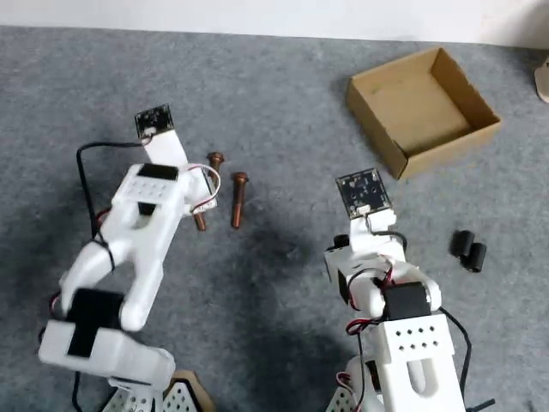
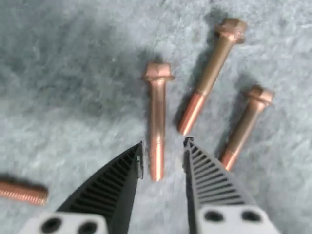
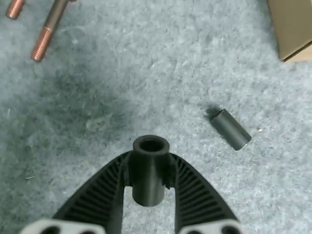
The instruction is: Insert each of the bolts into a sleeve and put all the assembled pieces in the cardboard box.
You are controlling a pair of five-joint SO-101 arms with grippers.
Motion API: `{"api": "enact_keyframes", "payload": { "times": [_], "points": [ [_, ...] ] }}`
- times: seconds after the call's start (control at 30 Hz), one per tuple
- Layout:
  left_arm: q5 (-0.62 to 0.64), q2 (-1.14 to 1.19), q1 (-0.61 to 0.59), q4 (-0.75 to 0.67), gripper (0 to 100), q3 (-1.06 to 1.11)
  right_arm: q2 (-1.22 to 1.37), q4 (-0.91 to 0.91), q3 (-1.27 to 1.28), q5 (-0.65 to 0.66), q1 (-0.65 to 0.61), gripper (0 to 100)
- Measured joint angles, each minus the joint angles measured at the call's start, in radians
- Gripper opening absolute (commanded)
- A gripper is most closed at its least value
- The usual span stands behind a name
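From above, the open cardboard box (image 1: pixel 450 144) sits on the fuzzy grey surface (image 1: pixel 292 86), with two black sleeves (image 1: pixel 468 250) nearby. Left wrist view: the left pincer (image 2: pixel 164 145) is released, astride a coppery threaded bolt (image 2: pixel 157 112) among others. Right wrist view: the right pincer (image 3: pixel 149 163) is clenched around a smooth tubular sleeve (image 3: pixel 147 187).

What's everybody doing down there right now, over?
Left gripper open over a bolt. Right gripper shut on a sleeve, bore empty. Nothing blocking either.

Bright, even overhead light, soft shadows beside the bolts (image 2: pixel 157 122)
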Motion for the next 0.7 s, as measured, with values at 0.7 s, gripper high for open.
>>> {"api": "enact_keyframes", "payload": {
  "times": [0.7],
  "points": [
    [0.000, 0.318, -0.048, -0.003, 6, -0.253, 0.000, -0.028, 0.041, 0.000, 0.002, 0.5]
  ]
}}
